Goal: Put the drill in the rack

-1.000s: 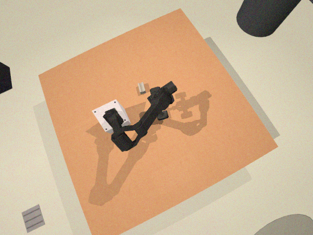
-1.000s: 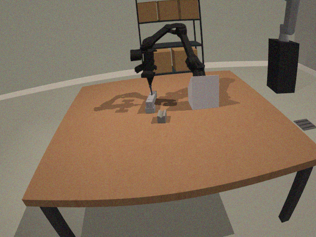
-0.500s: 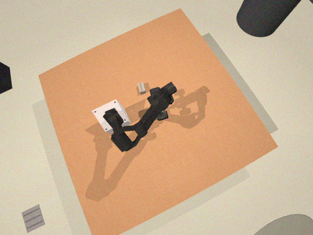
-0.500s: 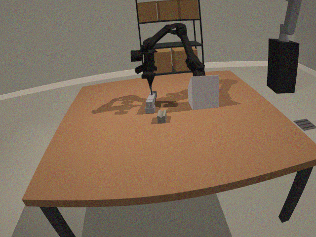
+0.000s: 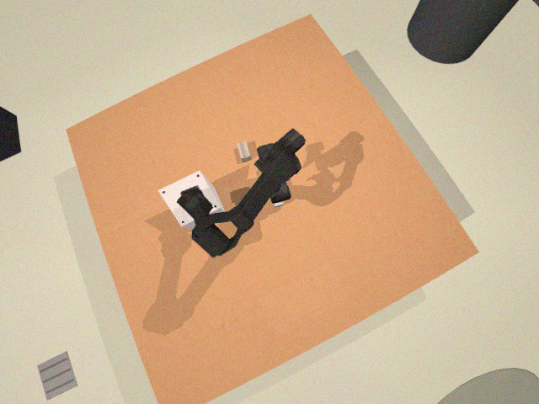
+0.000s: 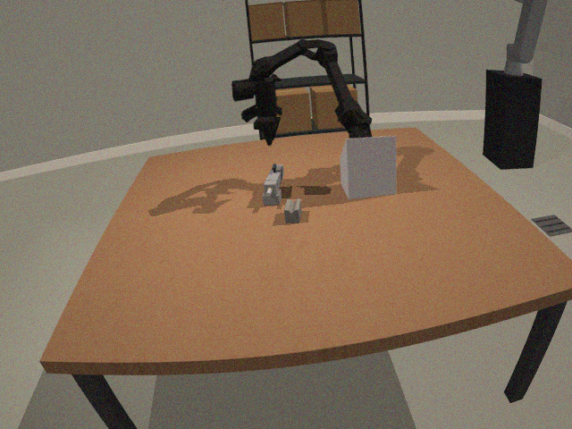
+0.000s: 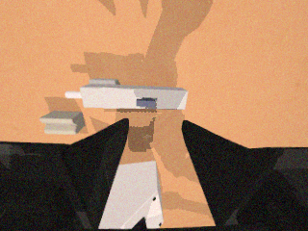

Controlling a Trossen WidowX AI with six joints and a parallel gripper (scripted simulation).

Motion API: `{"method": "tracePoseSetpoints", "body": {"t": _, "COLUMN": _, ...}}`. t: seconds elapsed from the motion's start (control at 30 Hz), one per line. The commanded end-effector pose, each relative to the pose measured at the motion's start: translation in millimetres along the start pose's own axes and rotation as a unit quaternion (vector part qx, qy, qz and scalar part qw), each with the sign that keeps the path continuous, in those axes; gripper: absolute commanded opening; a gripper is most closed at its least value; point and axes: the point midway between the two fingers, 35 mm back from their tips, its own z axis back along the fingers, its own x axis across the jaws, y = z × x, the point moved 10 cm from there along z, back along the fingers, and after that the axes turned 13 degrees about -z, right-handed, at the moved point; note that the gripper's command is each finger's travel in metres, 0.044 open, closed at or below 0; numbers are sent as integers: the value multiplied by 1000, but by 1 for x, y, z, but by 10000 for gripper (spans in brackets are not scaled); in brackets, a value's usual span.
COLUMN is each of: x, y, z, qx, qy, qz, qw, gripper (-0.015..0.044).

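Note:
The white drill holder (image 6: 273, 180) (image 7: 115, 97) stands on the table, mostly hidden under the arm in the top view. Its blue key (image 7: 146, 102) shows on the side nearer my fingers in the wrist view. The drill (image 7: 73, 94) (image 6: 269, 191) shows as a short pale rod sticking out of the holder's end; the rest is hidden inside. The rack (image 5: 243, 151) (image 6: 292, 212) (image 7: 63, 123), a small grey grooved block, is empty, near that end. My gripper (image 7: 155, 123) (image 6: 269, 142) is open and empty, pointing down above the holder without touching it.
The arm's base stands on a white box (image 5: 169, 200) (image 6: 372, 168) (image 7: 135, 185) on the orange-brown table (image 5: 304, 282) (image 6: 300, 286). A shelf with cartons (image 6: 302, 20) stands behind the table. A dark pedestal (image 6: 510, 120) with a grey arm stands behind at the right.

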Motion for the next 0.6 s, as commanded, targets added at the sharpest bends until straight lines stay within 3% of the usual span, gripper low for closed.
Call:
{"method": "tracePoseSetpoints", "body": {"t": 0.0, "x": 0, "y": -1, "z": 11, "qx": 4, "qy": 1, "qz": -2, "qw": 1000, "gripper": 368}}
{"method": "tracePoseSetpoints", "body": {"t": 0.1, "x": 18, "y": -1, "z": -5, "qx": 0, "qy": -1, "qz": 82, "qw": 997, "gripper": 440}}
{"method": "tracePoseSetpoints", "body": {"t": 0.2, "x": 54, "y": 1, "z": -23, "qx": 1, "qy": -2, "qz": 248, "qw": 969, "gripper": 440}}
{"method": "tracePoseSetpoints", "body": {"t": 0.33, "x": 99, "y": 12, "z": -48, "qx": 1, "qy": -4, "qz": 454, "qw": 891, "gripper": 440}}
{"method": "tracePoseSetpoints", "body": {"t": 0.57, "x": 137, "y": 28, "z": -74, "qx": 1, "qy": -4, "qz": 621, "qw": 784, "gripper": 440}}
